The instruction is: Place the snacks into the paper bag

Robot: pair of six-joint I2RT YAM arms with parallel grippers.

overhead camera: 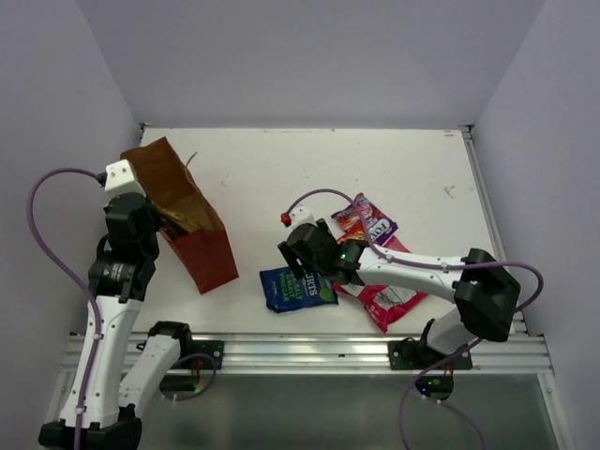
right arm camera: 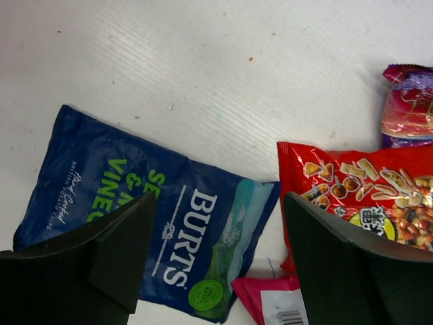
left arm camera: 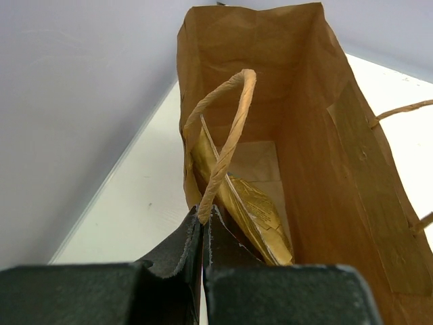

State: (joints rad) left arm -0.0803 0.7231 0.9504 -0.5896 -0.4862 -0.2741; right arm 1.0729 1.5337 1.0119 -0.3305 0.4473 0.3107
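Observation:
The paper bag stands tilted at the table's left, red-brown outside, its kraft inside open to the left wrist view. My left gripper is shut on the bag's near string handle. A gold chips bag leans inside. My right gripper hangs open above the dark blue packet, nothing between its fingers. The red packet lies just right of the blue one. The purple packet lies beyond it, and the pink-and-silver one partly under my right arm.
White walls close in the table on three sides, the left wall close behind the bag. A metal rail runs along the near edge by the arm bases. The bag's far handle sticks out to the right.

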